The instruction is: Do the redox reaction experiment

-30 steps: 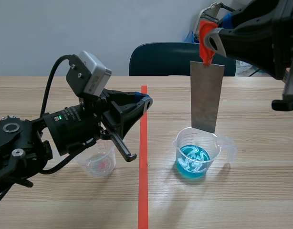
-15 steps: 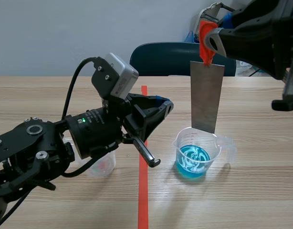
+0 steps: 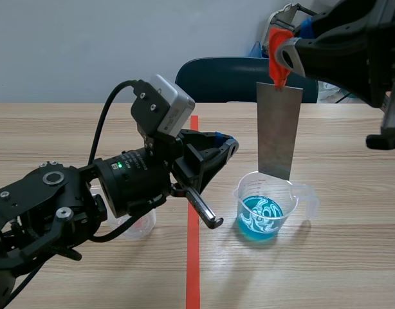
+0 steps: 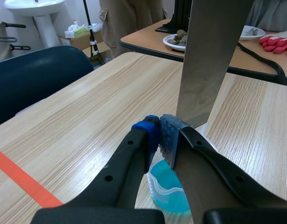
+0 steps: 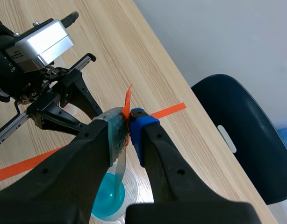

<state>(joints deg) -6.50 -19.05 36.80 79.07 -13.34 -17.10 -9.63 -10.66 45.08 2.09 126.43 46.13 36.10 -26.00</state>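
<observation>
1. Presently, the right gripper [image 3: 281, 61] is clamped on the orange tab [image 3: 275, 45] at the top of a grey metal plate [image 3: 276, 132]. In the right wrist view the pads [image 5: 116, 133] press the tab from both sides.
2. The plate hangs upright, directly above the beaker [image 3: 244, 193]. Its lower edge sits at the level of the beaker's rim, on the far side. Whether it touches the blue liquid [image 3: 260, 215] cannot be told.
3. Seen edge-on in the right wrist view, the plate [image 5: 119, 175] runs down toward the blue liquid [image 5: 106, 205].
4. The left gripper [image 3: 223, 143] is closed with nothing between its fingers. In the left wrist view the pads [image 4: 168, 135] meet tip to tip.
5. The left gripper is raised above the beaker and to its left, near the plate, with a gap showing between them in the scene view.
6. From the left wrist view, the beaker's blue contents [image 4: 168, 192] lie under the fingertips, and the plate [image 4: 213, 56] stands just ahead.
7. A small beaker [image 3: 138, 224] with a pinkish trace stands well to the left of the blue beaker, partly behind the left arm.
8. A red tape line [image 3: 193, 257] runs between the two beakers on the wooden table [image 3: 339, 257].
9. A dark blue chair [image 3: 229, 80] stands beyond the table's far edge, behind the blue beaker.
</observation>
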